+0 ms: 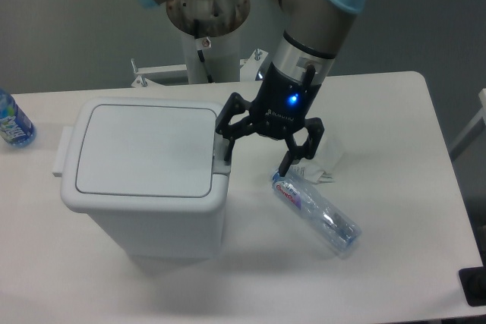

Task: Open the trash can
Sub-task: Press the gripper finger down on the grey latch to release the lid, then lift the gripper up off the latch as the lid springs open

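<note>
The trash can is a large white bin with rounded corners, standing at the left middle of the table. Its flat lid lies shut. A grey latch sits on the lid's right edge. My gripper hangs just right of the bin with its black fingers spread open. The left fingertip is at the latch; I cannot tell if it touches. The right fingertip is above the bottle's cap end. The gripper holds nothing.
A clear plastic bottle lies on its side right of the bin. A white crumpled item lies behind the gripper. A blue-labelled bottle stands at the table's left edge. The arm's base column rises behind the table.
</note>
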Motion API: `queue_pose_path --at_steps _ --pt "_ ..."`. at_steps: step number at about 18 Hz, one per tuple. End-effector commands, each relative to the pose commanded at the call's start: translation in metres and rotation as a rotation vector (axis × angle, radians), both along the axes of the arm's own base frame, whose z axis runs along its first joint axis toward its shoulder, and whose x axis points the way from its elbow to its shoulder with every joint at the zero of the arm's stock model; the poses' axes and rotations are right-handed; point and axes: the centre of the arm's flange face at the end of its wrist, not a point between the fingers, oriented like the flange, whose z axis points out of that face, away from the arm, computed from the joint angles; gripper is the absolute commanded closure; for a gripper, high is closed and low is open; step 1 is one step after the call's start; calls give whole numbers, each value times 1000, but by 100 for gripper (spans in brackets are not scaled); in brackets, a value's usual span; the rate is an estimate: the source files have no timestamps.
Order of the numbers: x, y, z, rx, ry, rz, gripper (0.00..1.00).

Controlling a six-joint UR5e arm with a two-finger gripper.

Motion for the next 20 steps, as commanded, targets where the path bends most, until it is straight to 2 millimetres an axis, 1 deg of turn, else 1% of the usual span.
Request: queue_pose_path --at_steps 2,20 --pt "2 2 0 -1 1 -4 0" --pt "0 0 -1 -22 19 -2 0"
